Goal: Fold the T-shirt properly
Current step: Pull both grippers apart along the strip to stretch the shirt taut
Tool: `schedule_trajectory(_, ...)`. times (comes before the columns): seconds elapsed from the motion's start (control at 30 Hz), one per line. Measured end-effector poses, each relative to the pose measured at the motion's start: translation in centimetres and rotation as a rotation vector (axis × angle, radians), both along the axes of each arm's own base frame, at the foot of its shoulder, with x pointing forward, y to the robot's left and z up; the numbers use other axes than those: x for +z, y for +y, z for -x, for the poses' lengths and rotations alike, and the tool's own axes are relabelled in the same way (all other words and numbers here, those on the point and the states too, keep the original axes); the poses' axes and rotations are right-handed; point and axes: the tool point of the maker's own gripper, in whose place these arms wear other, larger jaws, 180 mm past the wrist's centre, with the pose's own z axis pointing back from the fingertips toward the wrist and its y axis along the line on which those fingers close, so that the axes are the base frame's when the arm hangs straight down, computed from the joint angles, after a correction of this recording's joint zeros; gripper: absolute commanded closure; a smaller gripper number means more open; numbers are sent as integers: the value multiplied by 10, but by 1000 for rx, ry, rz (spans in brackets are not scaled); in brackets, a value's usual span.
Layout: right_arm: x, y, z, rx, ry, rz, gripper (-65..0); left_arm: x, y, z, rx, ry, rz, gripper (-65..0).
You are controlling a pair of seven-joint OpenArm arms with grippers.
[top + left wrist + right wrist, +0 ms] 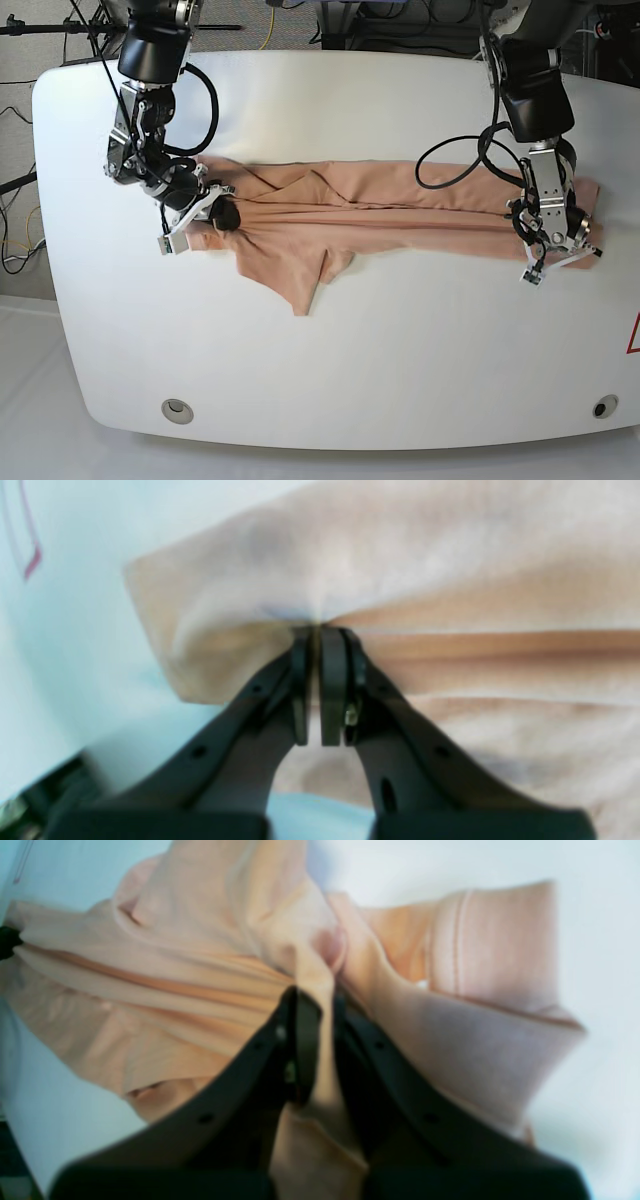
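both grippers pinch the t-shirt (330,215), stretched lengthwise across the table (350,350).

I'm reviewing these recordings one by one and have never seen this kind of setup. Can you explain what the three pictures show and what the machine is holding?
This is a robot with two arms working over a white table. The base picture looks down on the whole scene. The other two come from cameras mounted on each wrist, looking along the claw.

Stretched across the table lies a peach T-shirt, wrinkled and pulled long between the arms.

The left claw, which appears on the right in the base picture, is shut on one end of the shirt's fabric. The right claw, on the left in the base picture, is shut on a bunched fold at the other end, near a sleeve.

The wrist pictures are blurred, so finer details cannot be read.
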Motion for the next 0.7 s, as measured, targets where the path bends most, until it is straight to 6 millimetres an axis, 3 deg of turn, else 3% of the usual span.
schedule_trajectory(0.3,5,-24,-25,-41,-18,158,0,3,-53,-43,-41,-153,222,-42)
schedule_trajectory(0.47,7,-26,-30,-47,-29,163,0,2,-76,-49,-55,-179,289,-42)
schedule_trajectory(0.7,9,-33,-35,-80,-11,184,0,4,-92,-53,-66,-197,332,-42)
